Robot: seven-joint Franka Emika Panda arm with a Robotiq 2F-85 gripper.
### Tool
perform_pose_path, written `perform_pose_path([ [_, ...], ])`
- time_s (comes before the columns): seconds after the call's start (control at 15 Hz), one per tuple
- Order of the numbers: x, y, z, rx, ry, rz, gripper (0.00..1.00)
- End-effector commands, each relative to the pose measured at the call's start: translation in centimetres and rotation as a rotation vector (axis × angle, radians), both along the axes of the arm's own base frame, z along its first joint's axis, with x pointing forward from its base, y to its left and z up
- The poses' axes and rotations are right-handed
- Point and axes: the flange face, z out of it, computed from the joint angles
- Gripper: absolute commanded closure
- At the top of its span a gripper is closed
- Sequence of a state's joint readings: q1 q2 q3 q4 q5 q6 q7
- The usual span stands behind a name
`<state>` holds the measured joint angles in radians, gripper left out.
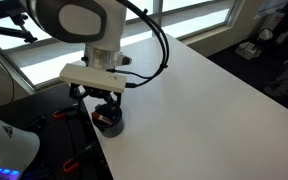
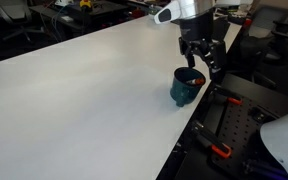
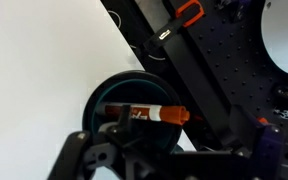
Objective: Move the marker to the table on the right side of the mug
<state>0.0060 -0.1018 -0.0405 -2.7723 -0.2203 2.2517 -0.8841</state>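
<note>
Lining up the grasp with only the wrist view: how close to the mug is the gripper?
Observer: Close. In an exterior view the gripper hangs directly over the mug, fingertips about level with its rim.
Operator: Mug upright?
Observer: Yes, upright on the table, right by its edge.
Operator: The marker lies across the mug's opening here. Sticking out?
Observer: Barely; only a reddish tip shows at the rim.

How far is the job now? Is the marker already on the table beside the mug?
Done: nothing yet; the marker lies across the opening of the mug, not on the table. In hand: the gripper hangs open just above the mug, holding nothing. Left: close on the marker, lift it out and lay it on the table at the right side of the mug.
</note>
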Motion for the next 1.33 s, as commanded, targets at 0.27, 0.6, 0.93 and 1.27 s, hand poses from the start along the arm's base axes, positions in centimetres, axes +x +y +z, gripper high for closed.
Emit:
perform_pose_path([
  [0.27,-0.4,0.0,-1.3,0.007,0.041,0.044,0.00],
  [0.6,0.2,0.1,-0.5,0.010,-0.006,0.028,0.00],
  [0.93,0.3,0.4,-1.1,0.018,-0.016,0.012,0.00],
  [1.27,0.2,0.6,-2.1,0.026,-0.016,0.024,0.00],
])
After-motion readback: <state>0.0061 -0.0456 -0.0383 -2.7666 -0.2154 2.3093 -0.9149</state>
